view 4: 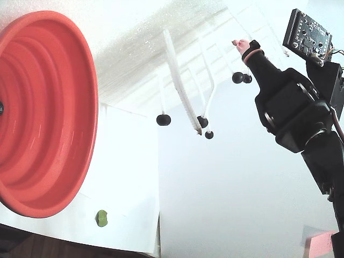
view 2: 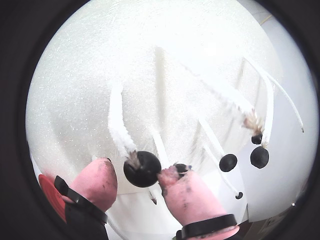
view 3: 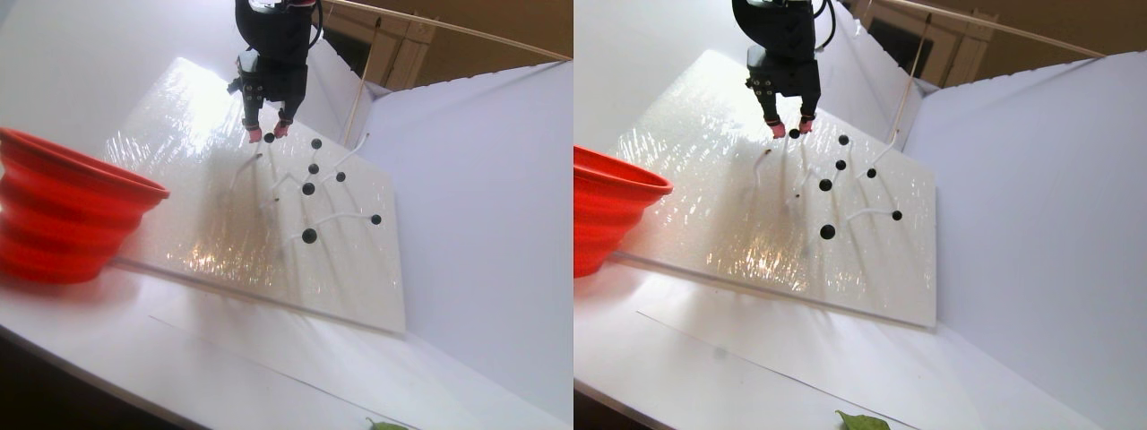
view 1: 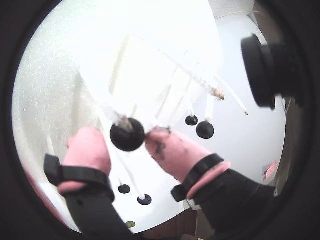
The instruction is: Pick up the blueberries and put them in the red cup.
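Against the tilted, glittery white foam board (view 3: 224,215), largest of all: big red-orange ringed silicone cup (view 4: 48,115), mouth turned sideways toward the fixed view, long axis running through its stepped rings; in the stereo pair, seen at the left edge, just beside the board's lower corner. Probably parked there so a released berry has a wide, close target.

Next in size: black arm with pink-tipped two-finger gripper (view 1: 129,145), reaching to the board's upper part. Pink fingertips (view 2: 187,192) narrowed around one glossy black-blue round blueberry (view 2: 142,169); right pad touching it, left pad just beside, contact there not certain. Jaws close but not fully shut, berry between them.

Then thin white stems (view 2: 120,125) standing off the board, some ending at a berry, others in a bare brownish frayed tip; likely there to present fruit clear of the surface for plucking. Stem at the held berry pointing down toward the gripper.

Smallest: remaining blueberries (view 3: 309,236), scattered lower on the board at stem ends, well apart from the cup; round, so no long axis of their own. Small green lump (view 4: 101,217) below the cup, untouched.
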